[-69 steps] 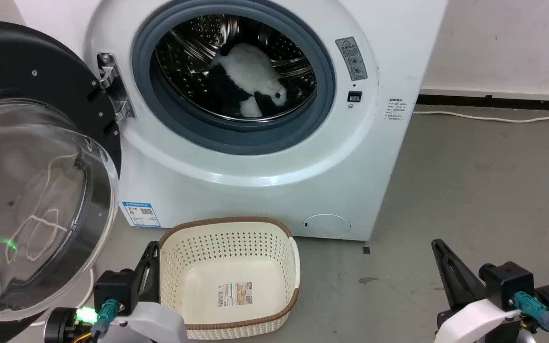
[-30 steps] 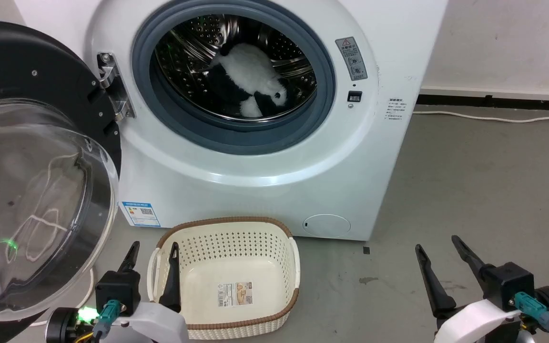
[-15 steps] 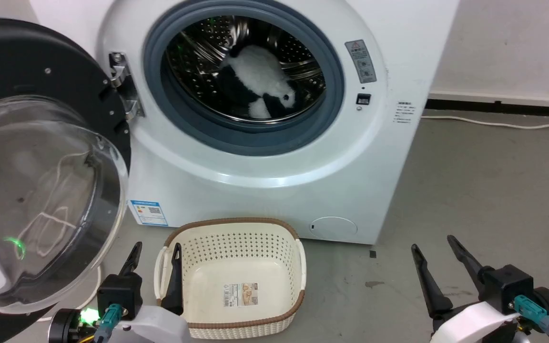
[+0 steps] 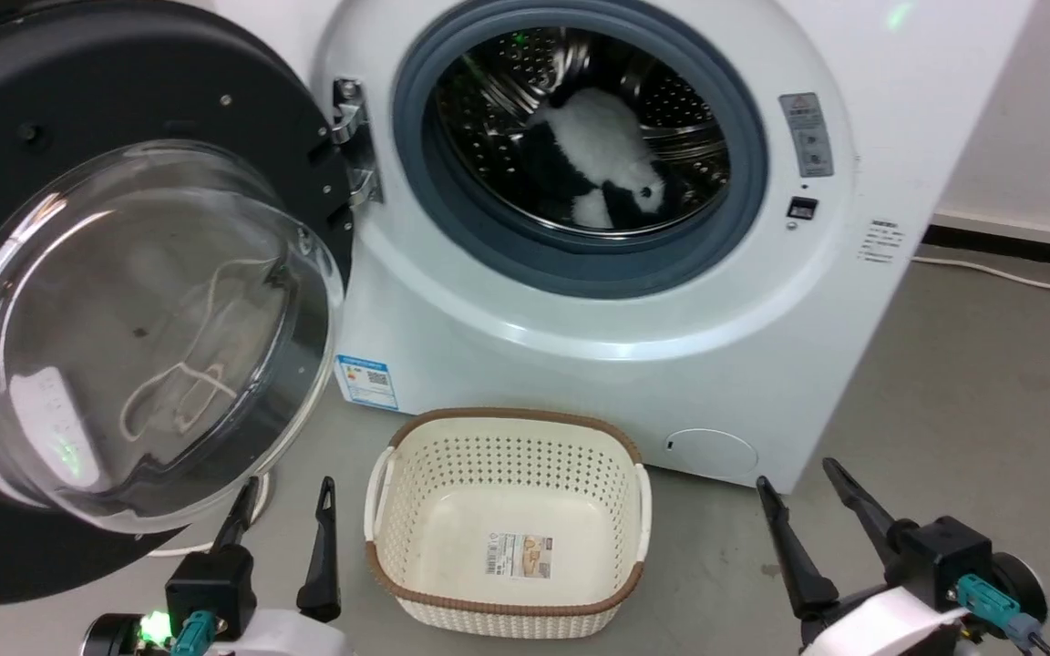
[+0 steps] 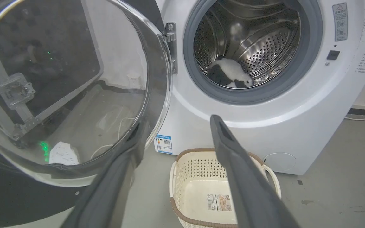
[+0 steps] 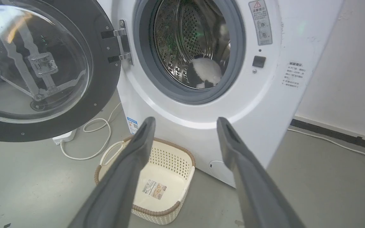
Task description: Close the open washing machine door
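Approach stage, by my reckoning: the washing machine door (image 4: 138, 310) hangs wide open at the frame's left, hinged to the washing machine (image 4: 580, 337) at centre. My left pincer (image 4: 286, 487), spread and empty, sits lower left just beneath its rim; my right pincer (image 4: 797, 476), likewise spread, lower right, well apart. Next, I must catch the door's free edge and swing it rightward.

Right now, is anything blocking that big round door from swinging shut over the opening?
Nothing visible does. The plush toy lies inside the drum, behind the gasket, and the basket sits on the floor, seemingly below the swing of the washing machine door.
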Tool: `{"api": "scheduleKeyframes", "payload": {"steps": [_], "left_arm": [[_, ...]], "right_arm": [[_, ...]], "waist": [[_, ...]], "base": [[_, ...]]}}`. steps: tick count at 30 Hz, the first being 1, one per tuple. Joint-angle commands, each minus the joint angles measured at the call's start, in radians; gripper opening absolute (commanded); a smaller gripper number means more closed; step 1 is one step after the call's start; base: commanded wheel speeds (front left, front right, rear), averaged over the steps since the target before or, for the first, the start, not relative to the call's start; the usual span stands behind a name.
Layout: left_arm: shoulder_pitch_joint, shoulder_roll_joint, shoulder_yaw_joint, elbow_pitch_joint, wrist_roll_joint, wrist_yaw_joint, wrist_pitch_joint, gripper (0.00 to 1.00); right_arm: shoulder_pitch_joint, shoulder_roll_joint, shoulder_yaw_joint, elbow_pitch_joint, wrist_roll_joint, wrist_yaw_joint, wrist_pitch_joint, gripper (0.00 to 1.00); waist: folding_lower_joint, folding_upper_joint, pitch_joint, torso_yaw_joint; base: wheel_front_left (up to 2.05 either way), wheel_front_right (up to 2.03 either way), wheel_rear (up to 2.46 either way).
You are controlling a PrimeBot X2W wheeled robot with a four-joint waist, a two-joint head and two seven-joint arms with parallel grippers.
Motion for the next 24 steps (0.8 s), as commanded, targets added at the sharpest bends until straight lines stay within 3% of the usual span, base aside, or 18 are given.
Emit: {"api": "scheduleKeyframes", "payload": {"steps": [1,24], "left_arm": [[0.014,0.001,0.005,-0.008,-0.004,0.007,-0.010,1.00],[0.062,-0.002,0.005,-0.054,-0.016,0.034,-0.058,1.00]], "right_arm": [[-0.015,0.001,0.007,0.006,0.007,0.000,-0.010,1.00],[-0.062,-0.013,0.094,0.072,0.060,0.001,-0.058,1.00]], "waist": [[0.0000,0.0000,0.002,0.007],[0.0000,0.0000,0.002,0.104]], "base": [[0.00,0.00,0.00],[-0.03,-0.03,-0.03]]}}
